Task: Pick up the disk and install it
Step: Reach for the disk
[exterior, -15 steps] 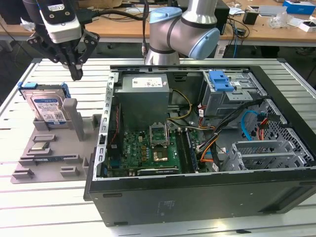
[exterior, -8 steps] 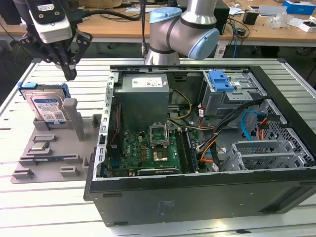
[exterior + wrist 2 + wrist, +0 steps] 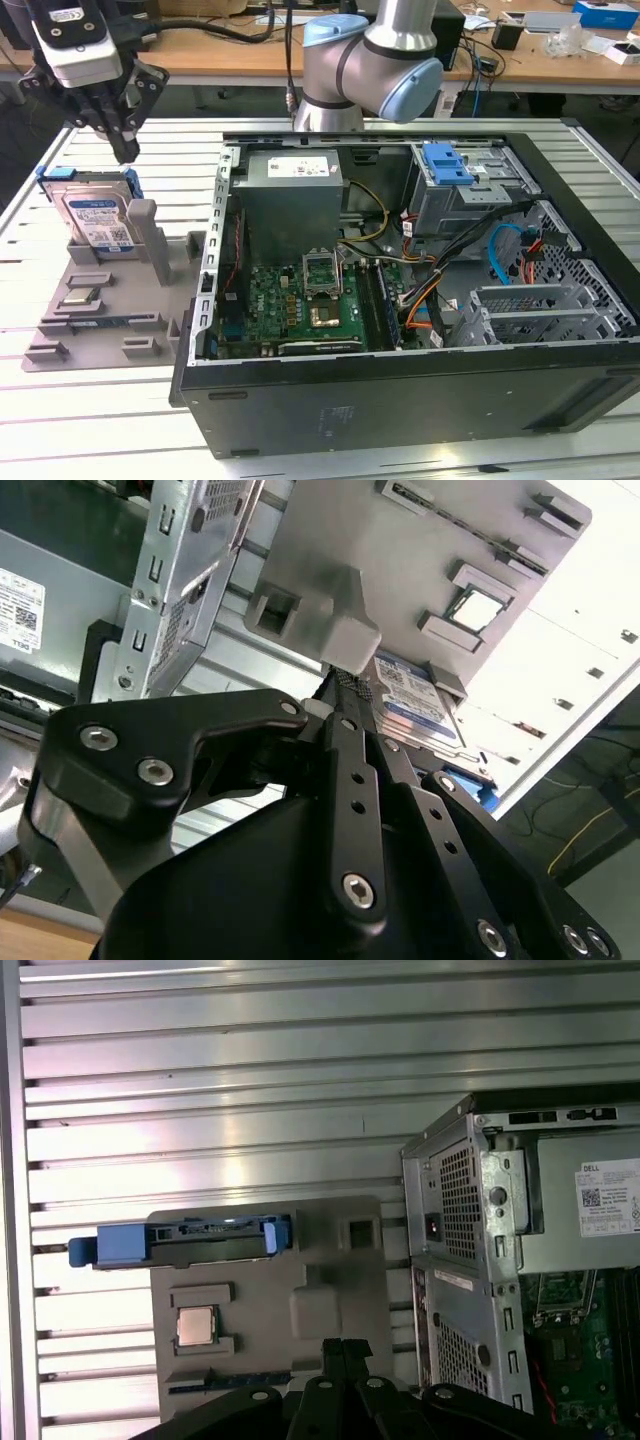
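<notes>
The disk (image 3: 95,215), silver with a white-and-blue label and a blue carrier frame, stands tilted in a slot of a grey holder tray (image 3: 110,320) at the exterior view's left. My gripper (image 3: 125,150) hangs just above the disk's upper right corner, fingers shut together on nothing. In the first wrist view the disk (image 3: 185,1240) appears edge-on as a blue strip on the tray (image 3: 330,1250), some way from the gripper (image 3: 345,1348). The second wrist view has the gripper (image 3: 345,690) near the disk's label face (image 3: 415,705).
An open computer case (image 3: 400,400) lies right of the tray, holding a grey power-supply box (image 3: 290,195), a motherboard (image 3: 300,300) and a drive cage with a blue latch (image 3: 447,163). A small chip (image 3: 80,297) rests on the tray. The arm's base (image 3: 370,70) stands behind the case.
</notes>
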### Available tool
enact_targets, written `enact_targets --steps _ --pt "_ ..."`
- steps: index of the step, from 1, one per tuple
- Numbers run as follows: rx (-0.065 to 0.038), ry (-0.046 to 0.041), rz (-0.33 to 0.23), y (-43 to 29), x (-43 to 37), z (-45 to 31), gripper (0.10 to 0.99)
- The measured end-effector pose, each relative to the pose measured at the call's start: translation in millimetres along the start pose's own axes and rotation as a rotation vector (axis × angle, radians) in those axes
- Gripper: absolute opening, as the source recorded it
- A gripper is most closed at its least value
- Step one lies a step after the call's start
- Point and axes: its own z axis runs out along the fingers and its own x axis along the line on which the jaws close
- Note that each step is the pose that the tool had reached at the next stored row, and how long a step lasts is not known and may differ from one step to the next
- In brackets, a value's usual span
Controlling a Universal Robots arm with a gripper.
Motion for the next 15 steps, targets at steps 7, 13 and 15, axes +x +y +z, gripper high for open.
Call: enact_targets --steps 7,13,15 --pt "0.000 0.0000 0.000 -1.7 23.1 -0.6 0.106" --pt "0.000 0.0000 0.000 -2.9 39.2 -1.0 0.106" --pt "0.000 0.0000 0.000 -3.2 43.5 -1.1 0.106"
